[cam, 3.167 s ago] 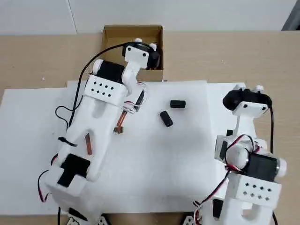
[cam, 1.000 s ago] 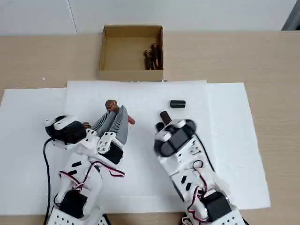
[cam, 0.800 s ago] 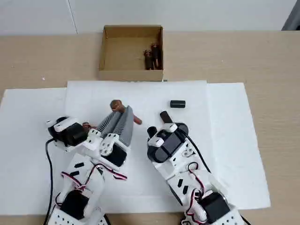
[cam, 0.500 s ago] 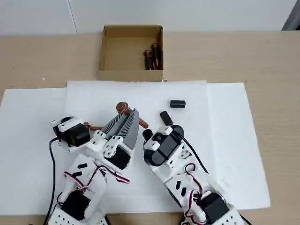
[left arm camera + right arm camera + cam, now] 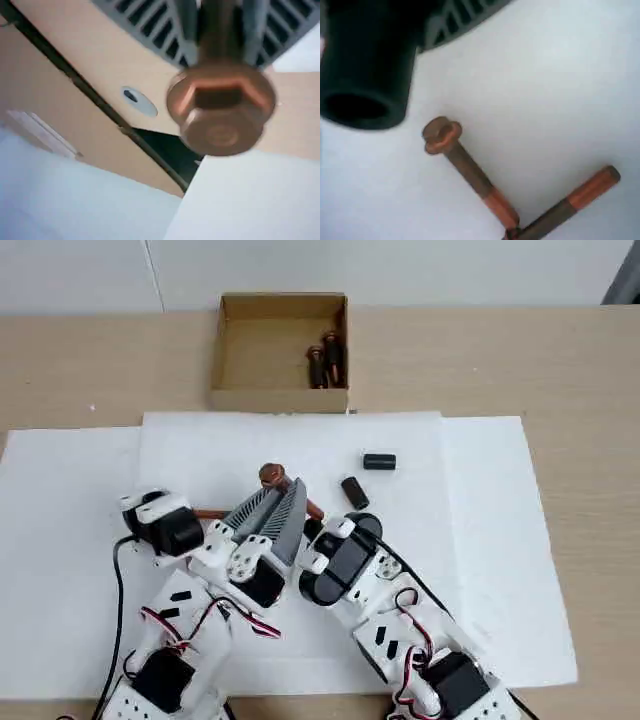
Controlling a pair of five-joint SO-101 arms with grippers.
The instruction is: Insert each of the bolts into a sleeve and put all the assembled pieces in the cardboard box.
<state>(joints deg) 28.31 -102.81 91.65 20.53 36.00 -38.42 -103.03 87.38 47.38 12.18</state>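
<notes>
My left gripper (image 5: 287, 491) is shut on a copper bolt (image 5: 272, 478), held off the white foam with its hex head (image 5: 220, 111) facing the wrist camera. My right gripper (image 5: 313, 531) is close beside it on the right and shut on a black sleeve (image 5: 366, 67), whose open bore faces outward. Two more black sleeves (image 5: 354, 492) (image 5: 378, 461) lie on the foam beyond. Two loose bolts (image 5: 470, 175) (image 5: 570, 200) lie on the foam, one of them (image 5: 208, 512) beside the left arm. The cardboard box (image 5: 240, 350) at the back holds assembled pieces (image 5: 325, 358).
The white foam sheet (image 5: 480, 540) covers the wooden table (image 5: 500, 360) in front of the box. Both arms crowd the sheet's near middle, with a black cable (image 5: 115, 590) trailing at the left.
The left gripper carried its bolt rightward and the right gripper swung left with its sleeve, so the two now nearly meet. Earlier still, one arm reached over the box.
</notes>
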